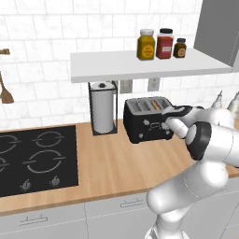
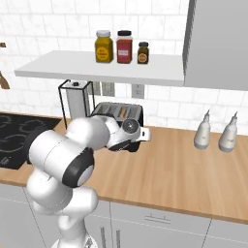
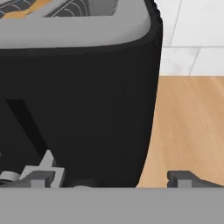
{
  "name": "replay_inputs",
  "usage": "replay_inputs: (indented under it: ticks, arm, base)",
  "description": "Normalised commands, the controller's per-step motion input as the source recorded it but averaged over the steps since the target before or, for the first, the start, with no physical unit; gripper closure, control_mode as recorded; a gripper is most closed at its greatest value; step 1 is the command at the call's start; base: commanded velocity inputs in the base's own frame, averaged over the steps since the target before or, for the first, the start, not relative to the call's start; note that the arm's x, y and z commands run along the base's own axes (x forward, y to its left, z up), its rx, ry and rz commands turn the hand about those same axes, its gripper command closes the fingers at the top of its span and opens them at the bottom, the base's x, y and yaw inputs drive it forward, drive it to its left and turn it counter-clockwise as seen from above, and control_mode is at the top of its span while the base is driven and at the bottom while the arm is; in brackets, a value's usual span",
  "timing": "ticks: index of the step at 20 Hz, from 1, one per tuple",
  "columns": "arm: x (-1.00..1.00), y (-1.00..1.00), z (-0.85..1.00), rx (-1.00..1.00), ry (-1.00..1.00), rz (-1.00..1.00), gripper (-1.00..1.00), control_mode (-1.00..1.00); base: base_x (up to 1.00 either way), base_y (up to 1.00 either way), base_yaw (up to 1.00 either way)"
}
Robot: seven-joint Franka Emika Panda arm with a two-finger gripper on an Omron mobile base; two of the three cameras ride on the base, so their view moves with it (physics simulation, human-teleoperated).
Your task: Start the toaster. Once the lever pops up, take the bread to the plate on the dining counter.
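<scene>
The arm is working on the first step, starting the toaster (image 1: 148, 119), and the lever has already been pressed by the look of it. The jaws (image 3: 116, 179) are standing wide apart with nothing between them, one fingertip showing low against the black front wall of the toaster and the other out over bare wood of the tabletop (image 3: 192, 127) past its rounded corner. So the toaster is sitting directly ahead of the jaws and very close, its grey slotted top above them.

In the left base view the hand (image 1: 179, 113) is reaching in at the toaster's right front edge, just beside the small silver knobs. The bread (image 3: 37, 6) is sitting down in a slot, up and away from the jaws, with an orange-tan edge peeking out at the top of the hand view; the slots also show in the right base view behind the wrist.

The next move is calling for the jaws to back away from the toaster and wait for the lever to pop up; a dark vertical slot is showing on the wall to one side of them, with a small grey tab near the fingertip, though I cannot tell for certain that this is the lever. No further downward push is needed. The plate and the dining counter come later.
</scene>
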Motion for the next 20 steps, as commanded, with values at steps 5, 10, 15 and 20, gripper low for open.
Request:
replay_inputs:
  ticks: [5,10,15,20]
  arm:
    - [0.00,0.00,-0.57,0.00,0.01,0.00,-1.00,-1.00]
    - [-0.13,0.00,-0.11,0.00,-0.01,0.00,-1.00,-1.00]
    - [-0.34,0.00,0.05,0.00,-0.03,0.00,-1.00,-1.00]
    - [-0.19,0.00,0.42,0.00,-0.03,-0.01,-1.00,-1.00]
  base:
    - [0.00,0.00,0.00]
    - [0.00,0.00,0.00]
    - [0.00,0.00,0.00]
    - [0.00,0.00,0.00]
